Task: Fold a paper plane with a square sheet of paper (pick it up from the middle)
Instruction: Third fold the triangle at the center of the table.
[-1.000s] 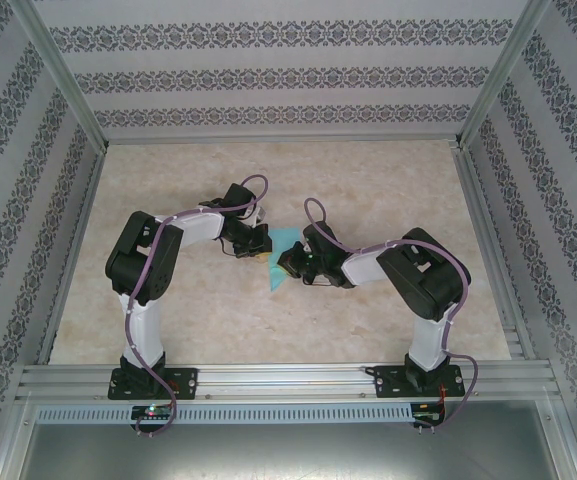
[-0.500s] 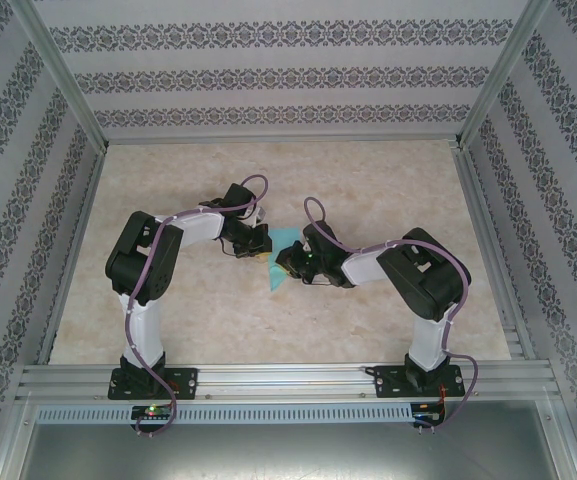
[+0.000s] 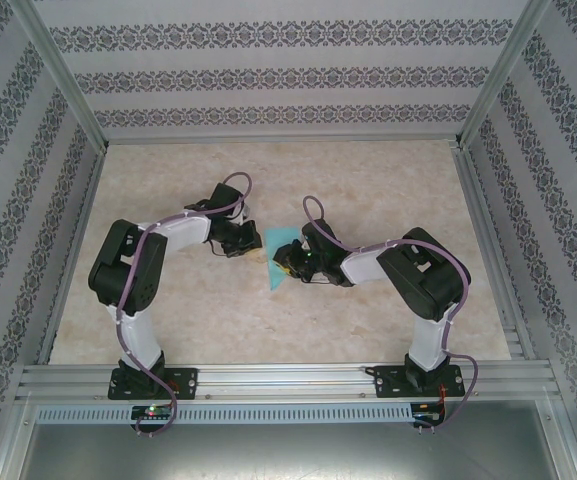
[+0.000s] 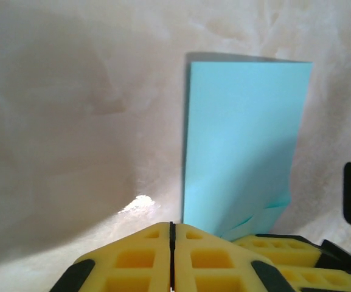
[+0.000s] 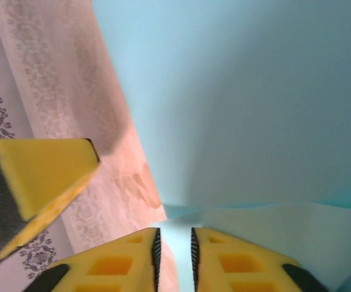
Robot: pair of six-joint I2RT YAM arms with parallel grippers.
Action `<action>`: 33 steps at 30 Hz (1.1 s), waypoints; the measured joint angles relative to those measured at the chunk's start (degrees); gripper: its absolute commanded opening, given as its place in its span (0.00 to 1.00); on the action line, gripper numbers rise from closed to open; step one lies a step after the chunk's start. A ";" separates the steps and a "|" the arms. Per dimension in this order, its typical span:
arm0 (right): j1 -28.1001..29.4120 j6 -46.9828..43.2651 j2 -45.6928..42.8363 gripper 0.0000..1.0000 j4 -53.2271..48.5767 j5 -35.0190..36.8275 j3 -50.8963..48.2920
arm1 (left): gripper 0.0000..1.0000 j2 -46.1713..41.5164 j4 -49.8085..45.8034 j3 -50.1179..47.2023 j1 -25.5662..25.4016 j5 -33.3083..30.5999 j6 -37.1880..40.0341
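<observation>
The square sheet of paper (image 3: 277, 266) is folded into a narrow turquoise strip on the table between the two grippers. In the left wrist view the sheet (image 4: 242, 140) lies flat, with small raised flaps at its near end. My left gripper (image 3: 252, 246) (image 4: 171, 226) is shut and empty, just left of the strip's edge. My right gripper (image 3: 286, 262) (image 5: 174, 240) sits low over the paper (image 5: 242, 97). Its jaws stand a narrow gap apart, and paper and table show through the gap. The left gripper's fingertip (image 5: 41, 173) shows at the left. The right gripper's fingers (image 4: 297, 258) rest at the strip's near end.
The beige marbled table (image 3: 368, 180) is walled by patterned panels (image 3: 278, 75) at the back and sides. An aluminium rail (image 3: 288, 380) runs along the near edge, holding both arm bases. Open tabletop lies to the far left and far right of the arms.
My left arm has swung to the left, drawing its gripper off the paper to just beside it. The right gripper has stayed in place over the paper.
</observation>
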 measured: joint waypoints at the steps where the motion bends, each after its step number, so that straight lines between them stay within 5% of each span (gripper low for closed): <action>1: 0.00 -0.09 0.02 0.10 -0.42 0.13 0.00 | 0.06 -0.15 0.24 -0.17 -0.07 0.63 0.09; 9: 0.00 -0.70 0.09 0.00 -1.95 0.59 0.02 | 0.01 -0.72 0.31 -1.09 -2.54 2.84 2.01; 33: 0.00 -1.03 0.09 0.00 -2.21 0.59 0.13 | 0.00 2.05 -0.17 -1.27 -5.09 3.67 3.52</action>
